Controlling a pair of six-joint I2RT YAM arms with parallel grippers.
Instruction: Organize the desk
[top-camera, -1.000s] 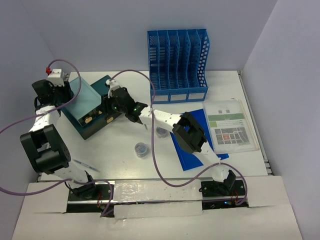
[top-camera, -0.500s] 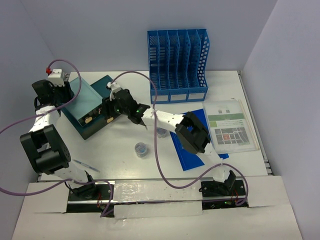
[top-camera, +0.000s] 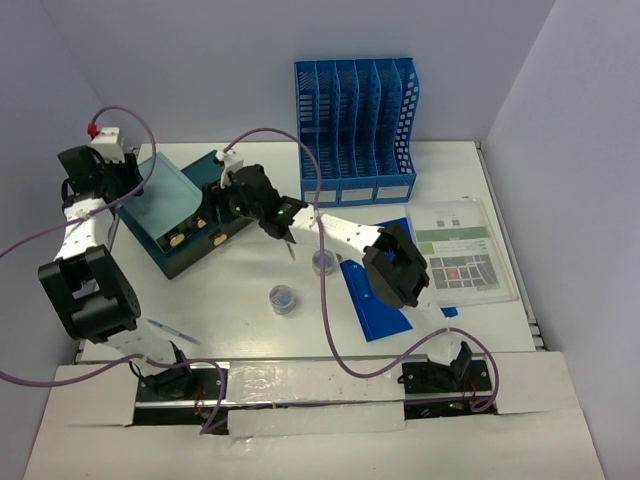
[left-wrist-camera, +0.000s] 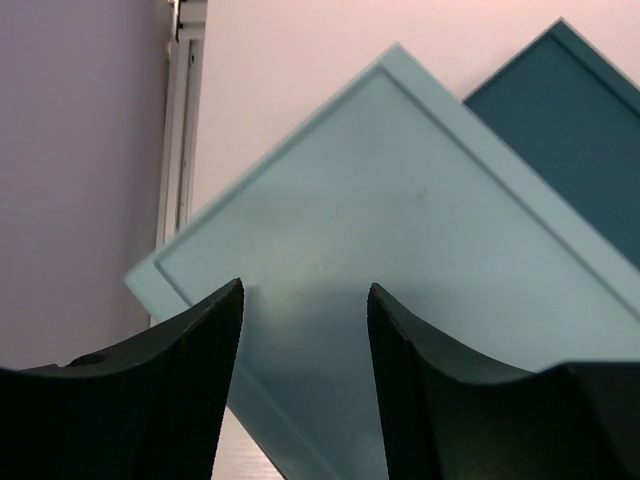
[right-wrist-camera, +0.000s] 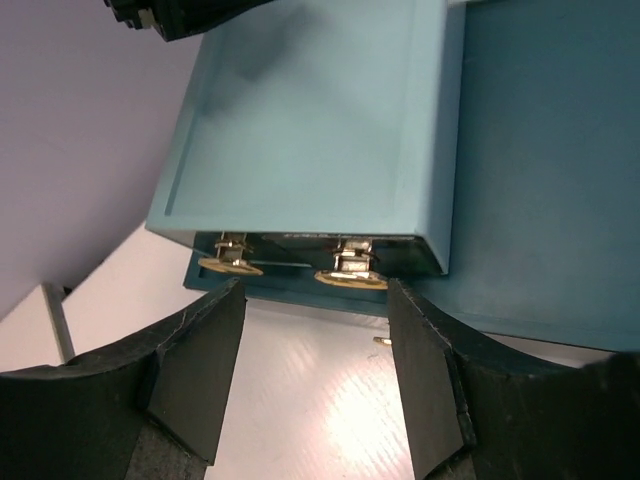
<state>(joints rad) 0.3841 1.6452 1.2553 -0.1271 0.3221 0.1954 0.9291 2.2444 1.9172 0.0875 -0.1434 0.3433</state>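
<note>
Desk (top-camera: 225, 290) fills the top view: white, walled in lavender, both arm bases at its near edge.

L arm: elbow folded up near the left wall, forearm running away from me along that wall, wrist bent in toward the teal box (top-camera: 200, 240) at the far left of the desk. L gripper (left-wrist-camera: 305, 300) sits at the far-left corner of the pale lid (top-camera: 165, 195). Its jaws are apart and the lid surface fills the gap in the wrist cam. Can't tell whether either finger touches the lid.

R arm: stretched diagonally from its base at bottom right, elbow over the blue folder (top-camera: 380, 300) in the top view, forearm reaching left across mid-desk. R gripper (right-wrist-camera: 315, 300) is at the box's right side, jaws spread w/ nothing between them. Its cam looks at the lid, which appears raised off the dark base on this side, w/ two brass fittings (right-wrist-camera: 350, 272) showing in the gap.

Rest: blue file rack (top-camera: 355, 125) at the back, printed sheet (top-camera: 462, 250) at right beside the folder, two small round pots (top-camera: 283, 298) near centre, one close by the R forearm, pen (top-camera: 165, 328) near the L base.
</note>
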